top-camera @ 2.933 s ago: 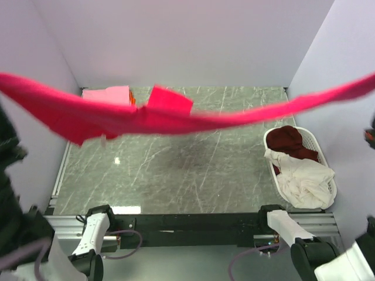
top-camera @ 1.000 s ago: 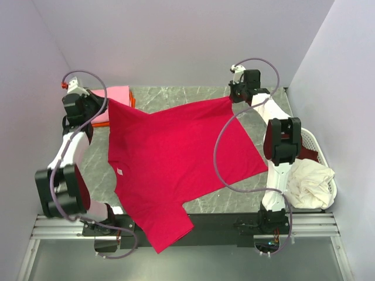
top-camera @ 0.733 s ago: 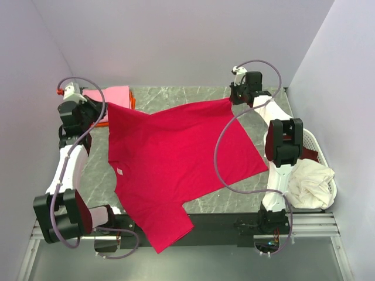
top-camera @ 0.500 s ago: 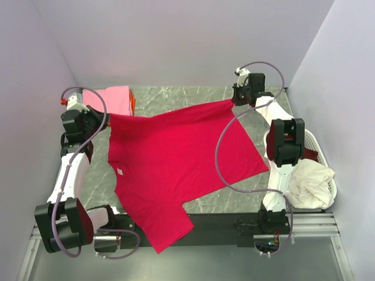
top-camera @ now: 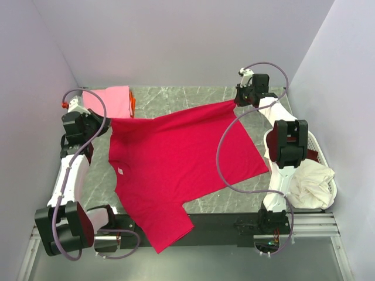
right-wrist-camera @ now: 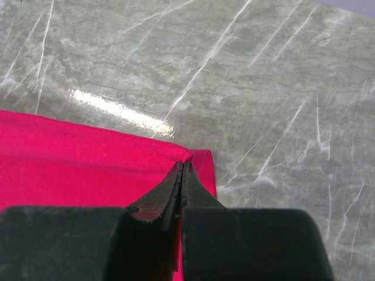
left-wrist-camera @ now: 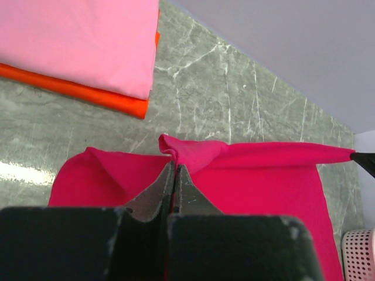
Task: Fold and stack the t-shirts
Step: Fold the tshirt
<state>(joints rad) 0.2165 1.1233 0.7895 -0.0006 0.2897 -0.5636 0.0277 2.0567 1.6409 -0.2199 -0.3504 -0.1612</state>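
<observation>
The crimson red t-shirt [top-camera: 176, 164] is spread over the marble table, one sleeve hanging past the near edge, a small white label [top-camera: 119, 171] at its left. My left gripper [top-camera: 104, 121] is shut on its far left corner, seen pinched in the left wrist view [left-wrist-camera: 174, 165]. My right gripper [top-camera: 235, 100] is shut on its far right corner, seen in the right wrist view [right-wrist-camera: 183, 163]. One long side is stretched between them above the table. A folded pink shirt [top-camera: 111, 99] lies on a folded orange shirt [top-camera: 132, 104] at the far left; both show in the left wrist view [left-wrist-camera: 82, 41], [left-wrist-camera: 76, 91].
A white oval basket [top-camera: 313, 143] at the right edge holds a cream shirt [top-camera: 307, 181] and a maroon shirt [top-camera: 310, 156], partly behind my right arm. Purple walls enclose the table on three sides. A metal rail [top-camera: 211, 222] runs along the near edge.
The red shirt, earlier stretched high in the air, now lies on the table. In the last second the right gripper moved slightly outward, and the left slightly nearer the front.
</observation>
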